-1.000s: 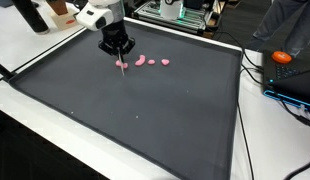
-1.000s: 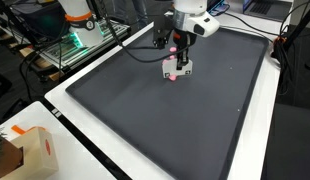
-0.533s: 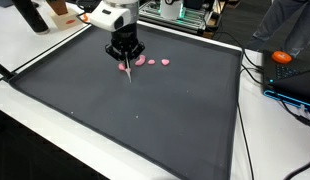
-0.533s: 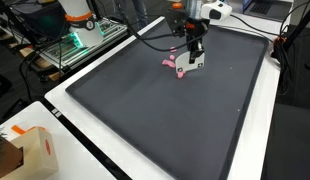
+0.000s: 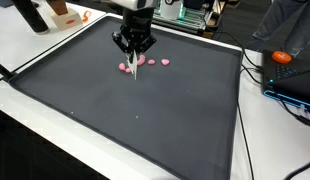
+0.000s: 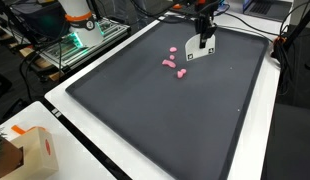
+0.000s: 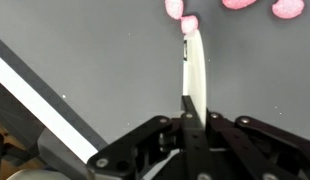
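Farthest left in an exterior view, a brown cardboard box sits on the white table top, well clear of my work. Next comes the dark grey rectangular mat, which covers most of the table and shows in both exterior views. My gripper hangs over the far part of this mat, pointing down at a slight tilt. My fingers are pinched shut on a broad flat white scraper, which juts out below them. In the wrist view my gripper clamps the scraper's near end. The far tip hangs in the air, clear of the small pink soft-looking lumps that lie in a loose row on the mat. The tip does not rest on the mat itself either. The row of lumps runs on to the right of the scraper, with two lumps just to its left. Past the mat's right edge, near some cables, lies an orange rounded object, well apart from me.
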Available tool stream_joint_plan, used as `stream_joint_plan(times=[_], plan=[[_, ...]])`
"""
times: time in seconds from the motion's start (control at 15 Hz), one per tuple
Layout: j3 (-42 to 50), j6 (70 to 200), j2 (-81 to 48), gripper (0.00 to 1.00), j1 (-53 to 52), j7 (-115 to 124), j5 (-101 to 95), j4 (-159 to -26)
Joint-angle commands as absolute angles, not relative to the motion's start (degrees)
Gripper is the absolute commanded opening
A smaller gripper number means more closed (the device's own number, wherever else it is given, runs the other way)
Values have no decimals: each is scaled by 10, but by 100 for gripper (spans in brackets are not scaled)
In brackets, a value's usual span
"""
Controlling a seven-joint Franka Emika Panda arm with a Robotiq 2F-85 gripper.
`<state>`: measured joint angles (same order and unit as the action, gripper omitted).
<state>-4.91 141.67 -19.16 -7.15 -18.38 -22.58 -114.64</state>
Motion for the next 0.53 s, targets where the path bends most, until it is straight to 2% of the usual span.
stream_joint_plan(times=[0.0,0.47], plan=[[-45,1389,-154,1,-97,-139,-260,-1175],[-61,1311,-134,1,-135,-79,-294,-1184]])
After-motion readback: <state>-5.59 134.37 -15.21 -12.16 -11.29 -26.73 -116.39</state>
